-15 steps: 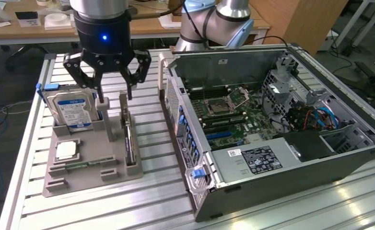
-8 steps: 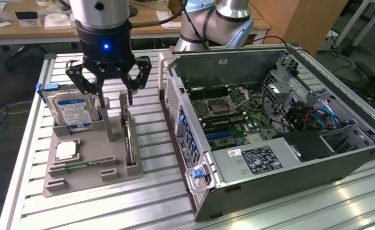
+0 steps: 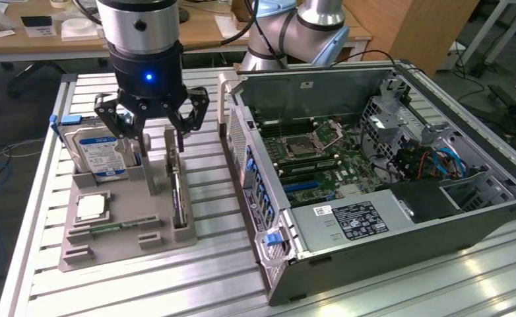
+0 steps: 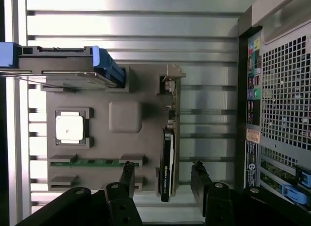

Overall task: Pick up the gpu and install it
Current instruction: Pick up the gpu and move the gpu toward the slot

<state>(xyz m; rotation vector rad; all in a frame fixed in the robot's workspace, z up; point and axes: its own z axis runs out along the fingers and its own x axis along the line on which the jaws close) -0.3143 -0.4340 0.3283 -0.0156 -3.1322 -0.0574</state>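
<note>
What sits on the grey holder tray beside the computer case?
A silver hard drive, a square silver processor chip, a green memory strip and the thin dark gpu card on edge. The black pincer hides part of the tray's far end.

Exterior high oblique, wrist straight down, sharing tray (image 3: pixel 144 198)

Hard drive (image 3: pixel 99 150) and chip (image 3: pixel 91 208) in grey tray (image 3: pixel 130 197) beside open case (image 3: pixel 399 251).

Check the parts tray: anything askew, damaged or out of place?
Nothing stands out. The thin dark gpu card stands edge-on in its slot of the grey plastic tray; the blue-labelled silver hard drive and square silver processor chip sit in theirs.
</note>
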